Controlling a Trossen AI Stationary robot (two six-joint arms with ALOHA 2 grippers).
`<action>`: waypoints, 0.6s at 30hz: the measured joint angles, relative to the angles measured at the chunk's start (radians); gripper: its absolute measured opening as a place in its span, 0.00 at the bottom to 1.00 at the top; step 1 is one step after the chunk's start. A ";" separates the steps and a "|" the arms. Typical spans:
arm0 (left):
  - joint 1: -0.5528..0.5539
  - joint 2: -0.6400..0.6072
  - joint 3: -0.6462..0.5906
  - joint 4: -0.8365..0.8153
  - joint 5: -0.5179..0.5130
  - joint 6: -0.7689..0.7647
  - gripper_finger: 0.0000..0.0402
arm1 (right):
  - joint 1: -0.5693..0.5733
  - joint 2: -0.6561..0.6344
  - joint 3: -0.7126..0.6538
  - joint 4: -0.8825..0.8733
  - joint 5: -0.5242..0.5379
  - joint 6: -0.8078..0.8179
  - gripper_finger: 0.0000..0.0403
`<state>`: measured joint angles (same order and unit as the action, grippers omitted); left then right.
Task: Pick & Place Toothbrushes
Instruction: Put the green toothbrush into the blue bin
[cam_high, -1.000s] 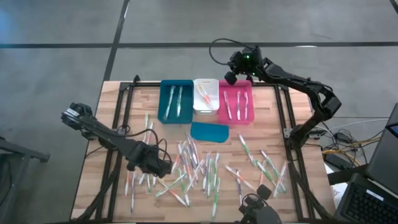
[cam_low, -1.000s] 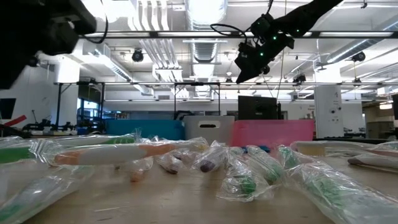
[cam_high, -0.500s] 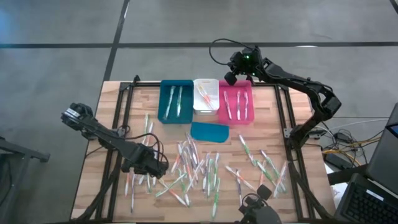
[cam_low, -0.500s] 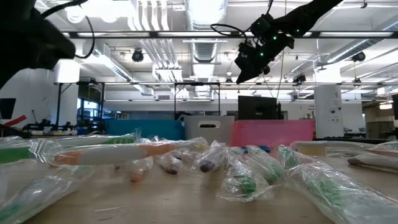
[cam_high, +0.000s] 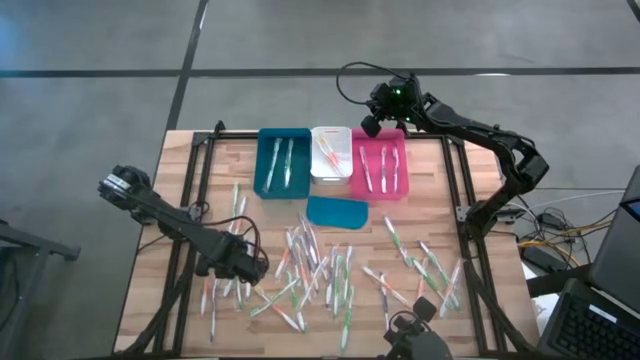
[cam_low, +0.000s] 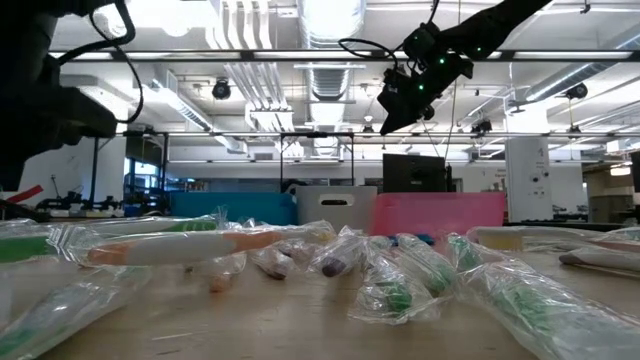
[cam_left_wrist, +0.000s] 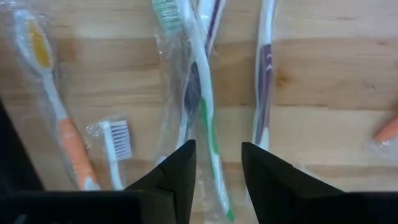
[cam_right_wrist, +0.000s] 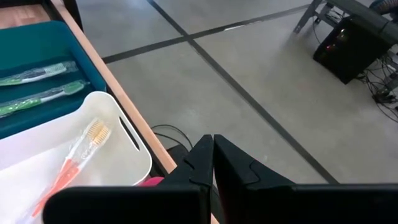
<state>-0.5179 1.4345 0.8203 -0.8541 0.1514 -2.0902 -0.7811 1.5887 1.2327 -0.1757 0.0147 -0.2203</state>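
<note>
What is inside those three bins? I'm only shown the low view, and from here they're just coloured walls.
Observer: The teal bin holds two green toothbrushes, lying side by side.
Operator: And the white one?
Observer: The white bin holds one orange toothbrush in a clear wrapper.
Operator: Where is the left arm reaching?
Observer: The left gripper is low over the loose toothbrushes, jaws open astride a green-and-white toothbrush.

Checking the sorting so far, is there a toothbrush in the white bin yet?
Yes, one orange-handled toothbrush lies inside the white bin.
</note>
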 joint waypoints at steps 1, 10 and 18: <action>0.000 0.000 -0.009 0.011 0.000 -0.007 0.33 | 0.000 0.000 0.000 0.000 0.000 0.000 0.02; 0.002 0.000 -0.041 0.042 -0.006 -0.025 0.33 | 0.000 0.000 0.000 0.000 0.000 0.000 0.02; 0.003 0.000 -0.041 0.043 -0.032 -0.026 0.33 | 0.000 0.000 0.000 0.001 0.000 0.000 0.02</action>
<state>-0.5144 1.4345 0.7788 -0.8112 0.1197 -2.1166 -0.7811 1.5887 1.2324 -0.1745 0.0147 -0.2201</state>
